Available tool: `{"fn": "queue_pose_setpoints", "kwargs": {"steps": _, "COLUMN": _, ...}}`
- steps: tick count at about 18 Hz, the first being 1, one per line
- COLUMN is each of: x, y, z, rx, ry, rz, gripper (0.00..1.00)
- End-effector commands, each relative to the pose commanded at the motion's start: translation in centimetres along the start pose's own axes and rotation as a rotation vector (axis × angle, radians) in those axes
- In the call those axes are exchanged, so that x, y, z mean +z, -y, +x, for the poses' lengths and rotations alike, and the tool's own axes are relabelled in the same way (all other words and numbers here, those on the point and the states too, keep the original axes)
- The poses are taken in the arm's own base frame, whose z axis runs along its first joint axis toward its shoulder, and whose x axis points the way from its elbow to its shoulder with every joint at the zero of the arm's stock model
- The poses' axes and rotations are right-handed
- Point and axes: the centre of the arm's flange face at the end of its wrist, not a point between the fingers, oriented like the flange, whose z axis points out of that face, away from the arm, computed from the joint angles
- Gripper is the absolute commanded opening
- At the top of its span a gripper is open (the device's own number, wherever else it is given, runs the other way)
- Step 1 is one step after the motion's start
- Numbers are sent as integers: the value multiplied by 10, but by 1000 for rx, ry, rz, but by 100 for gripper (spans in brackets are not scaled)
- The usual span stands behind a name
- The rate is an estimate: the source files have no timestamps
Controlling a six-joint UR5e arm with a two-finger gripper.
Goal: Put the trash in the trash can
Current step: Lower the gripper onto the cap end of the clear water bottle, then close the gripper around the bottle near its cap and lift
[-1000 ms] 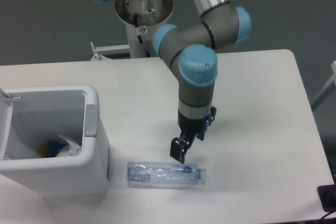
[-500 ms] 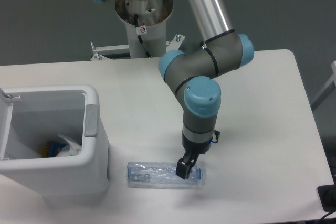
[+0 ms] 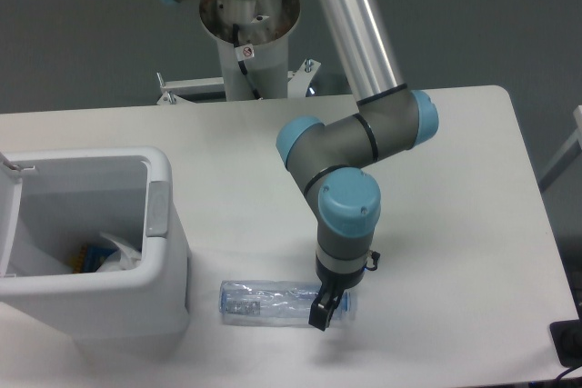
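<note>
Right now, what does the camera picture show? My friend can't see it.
A robot arm's gripper reaches down over a clear plastic bottle lying on a white table. Beside it an open white trash can holds some trash.

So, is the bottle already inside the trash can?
No, the bottle lies on the table beside the trash can, with the pincer coming down above it.

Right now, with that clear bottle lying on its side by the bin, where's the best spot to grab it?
Grip the bottle across its round body near the cap end, coming straight down from above; it lies flat, long axis left-right. The gripper is still coming down above it.
</note>
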Motion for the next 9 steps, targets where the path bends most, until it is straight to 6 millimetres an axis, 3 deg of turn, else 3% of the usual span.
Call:
{"fn": "queue_pose_setpoints", "kwargs": {"steps": 3, "x": 17, "y": -5, "z": 1, "rx": 5, "ry": 24, "rz": -17, "gripper": 100}}
{"fn": "queue_pose_setpoints", "kwargs": {"steps": 9, "x": 17, "y": -10, "z": 4, "rx": 14, "ry": 34, "rz": -21, "gripper": 100}}
